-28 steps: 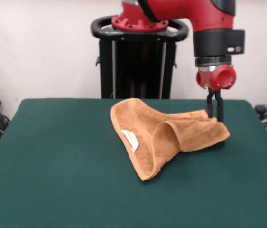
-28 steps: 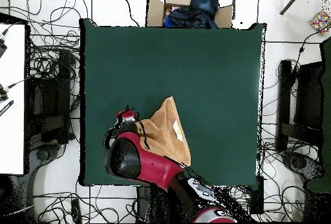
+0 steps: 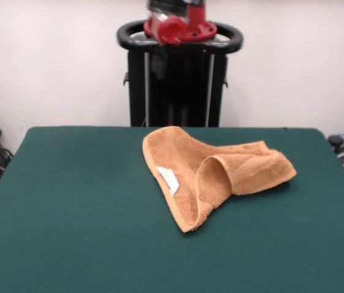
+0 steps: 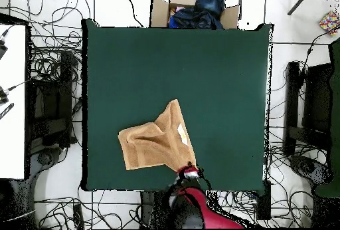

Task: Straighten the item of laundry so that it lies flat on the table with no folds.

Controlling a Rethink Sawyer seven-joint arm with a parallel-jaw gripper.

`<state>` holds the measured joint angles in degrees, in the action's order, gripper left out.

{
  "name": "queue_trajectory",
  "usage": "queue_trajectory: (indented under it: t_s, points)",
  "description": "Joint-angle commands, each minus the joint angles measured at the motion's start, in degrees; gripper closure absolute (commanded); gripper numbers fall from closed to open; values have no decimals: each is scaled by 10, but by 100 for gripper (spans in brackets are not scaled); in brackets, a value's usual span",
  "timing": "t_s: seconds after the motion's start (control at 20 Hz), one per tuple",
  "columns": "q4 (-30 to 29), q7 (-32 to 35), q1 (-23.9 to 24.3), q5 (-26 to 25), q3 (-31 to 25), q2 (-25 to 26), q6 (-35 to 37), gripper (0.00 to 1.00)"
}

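Note:
The orange-tan towel (image 3: 214,171) lies crumpled on the green table (image 3: 68,213), right of centre and towards the robot's side. One part is folded over into a raised loop in the middle, and its white tag (image 3: 169,179) faces up. In the overhead view the towel (image 4: 156,144) lies near the bottom edge of the table (image 4: 199,68), its tag (image 4: 182,131) on its right part. The arm is drawn back over the pedestal. Its red end (image 4: 190,172) shows just past the towel's lower right corner, apart from it. I see nothing held.
The black pedestal (image 3: 178,79) stands behind the table's far edge. A cardboard box with dark clothes (image 4: 192,8) sits past the table's top edge in the overhead view. Cables cover the floor around the table. A white bench (image 4: 12,101) stands at the left.
The arm has left the towel's corner and drawn back over the pedestal. The towel lies as it did and shows whole in the overhead view.

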<state>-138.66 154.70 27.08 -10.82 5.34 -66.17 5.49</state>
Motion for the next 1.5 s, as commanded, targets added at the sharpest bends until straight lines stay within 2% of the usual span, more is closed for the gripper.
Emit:
queue_trajectory:
  t_s: [0.05,0.1,0.15,0.2,0.25,0.35,0.4,0.45,0.5,0.55,0.6,0.65,0.7,0.8,0.85,0.95,1.0,1.1,1.15,1.2,1.25,1.35,1.5]
  points:
    - [-92,-245,112,-52,68,-231,195,0]
    - [-110,-305,144,-47,77,-278,217,0]
    - [-111,-367,154,-54,109,-325,259,0]
    - [-95,-416,150,-68,149,-373,323,0]
    - [-71,-438,121,-88,197,-404,344,0]
    - [-45,-396,78,-121,252,-440,372,0]
    - [-40,-364,60,-134,255,-444,374,0]
    - [-47,-344,47,-139,258,-440,344,0]
    - [-78,-383,62,-108,247,-413,293,0]
    - [-132,-493,111,-30,210,-376,234,0]
    - [-159,-537,132,3,171,-345,190,0]
    - [-201,-667,157,106,153,-343,166,0]
    - [-219,-745,155,165,154,-356,162,0]
    - [-217,-707,162,167,124,-311,184,0]
    - [-213,-639,161,135,99,-282,159,0]
    - [-224,-530,168,111,52,-211,85,0]
    - [-248,-560,174,158,32,-220,60,0]
    - [-216,-451,152,74,43,-175,24,0]
    - [-187,-415,121,35,74,-151,17,0]
    - [-160,-384,76,18,115,-116,6,0]
    - [-150,-380,50,21,141,-88,-29,0]
    - [-183,-375,96,44,100,-58,-101,0]
    - [-191,-354,142,37,44,-6,-148,0]
